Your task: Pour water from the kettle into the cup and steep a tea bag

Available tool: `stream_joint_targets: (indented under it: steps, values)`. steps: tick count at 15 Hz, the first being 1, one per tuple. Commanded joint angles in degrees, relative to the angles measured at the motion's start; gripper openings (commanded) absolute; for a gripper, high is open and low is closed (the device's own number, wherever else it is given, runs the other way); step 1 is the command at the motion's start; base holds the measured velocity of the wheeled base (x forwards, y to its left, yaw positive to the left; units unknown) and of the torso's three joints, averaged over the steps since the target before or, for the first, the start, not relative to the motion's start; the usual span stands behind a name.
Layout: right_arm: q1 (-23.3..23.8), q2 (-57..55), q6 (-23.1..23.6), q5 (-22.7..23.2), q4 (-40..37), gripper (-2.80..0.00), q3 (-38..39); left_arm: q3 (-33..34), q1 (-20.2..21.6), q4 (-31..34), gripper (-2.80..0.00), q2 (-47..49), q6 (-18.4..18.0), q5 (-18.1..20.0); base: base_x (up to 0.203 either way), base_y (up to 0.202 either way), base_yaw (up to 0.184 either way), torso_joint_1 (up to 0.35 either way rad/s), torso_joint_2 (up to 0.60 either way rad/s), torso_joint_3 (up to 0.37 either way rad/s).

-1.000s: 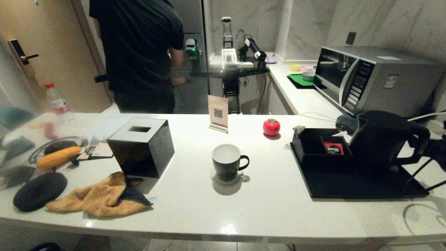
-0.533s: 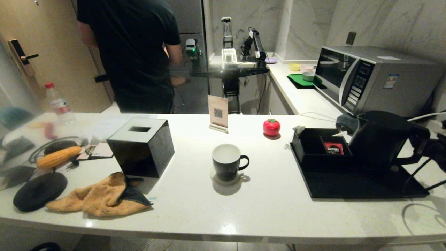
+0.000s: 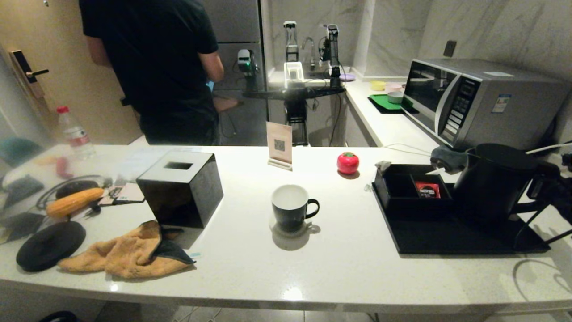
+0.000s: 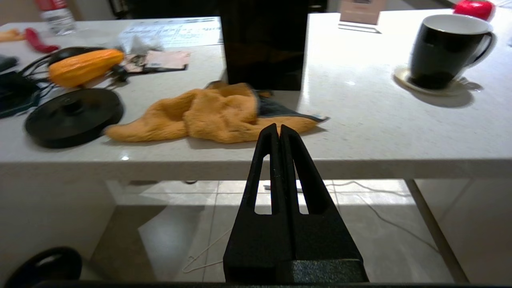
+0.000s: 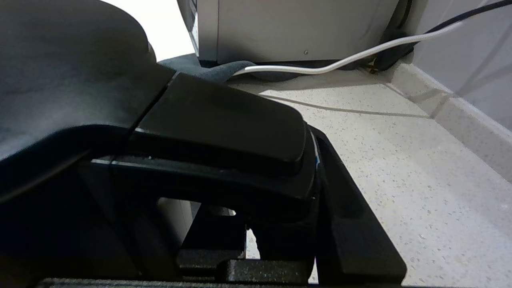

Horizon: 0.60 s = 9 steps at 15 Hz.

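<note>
matte black and bulky, the one kettle (image 3: 491,183) stands on the black tray (image 3: 447,237) at the counter's right in the head view; it is rigid and, i judge, heavy if full — best held by its loop handle. one cup (image 3: 290,208) sits mid-counter on a coaster, well apart. left wrist view: the left gripper (image 4: 279,132), fingers pressed together, points level in front of the counter edge. right wrist view: the right gripper (image 5: 280,236) is pinching the kettle's handle.

Bare counter (image 3: 348,250) lies between cup (image 3: 290,213) and black tray (image 3: 447,237) (tissue box (image 3: 181,188) stands leftward).
</note>
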<state>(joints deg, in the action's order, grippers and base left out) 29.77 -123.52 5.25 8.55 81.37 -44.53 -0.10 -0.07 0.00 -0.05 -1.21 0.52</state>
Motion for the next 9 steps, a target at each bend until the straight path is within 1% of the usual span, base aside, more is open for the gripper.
stream_joint_targets:
  steps: [1,9]
  values:
    - [-0.24,0.20,-0.16,0.16,0.99,-2.80,0.32,0.01,-0.01,0.00,-2.80,0.05,-0.02,0.00,0.000,0.000,0.000,0.000,0.00,0.000]
    - [-0.24,1.66,-0.32,0.24,0.99,-2.80,0.83,0.01,-0.01,0.00,-2.80,0.05,-0.02,0.00,0.000,0.000,0.000,0.000,0.00,0.000]
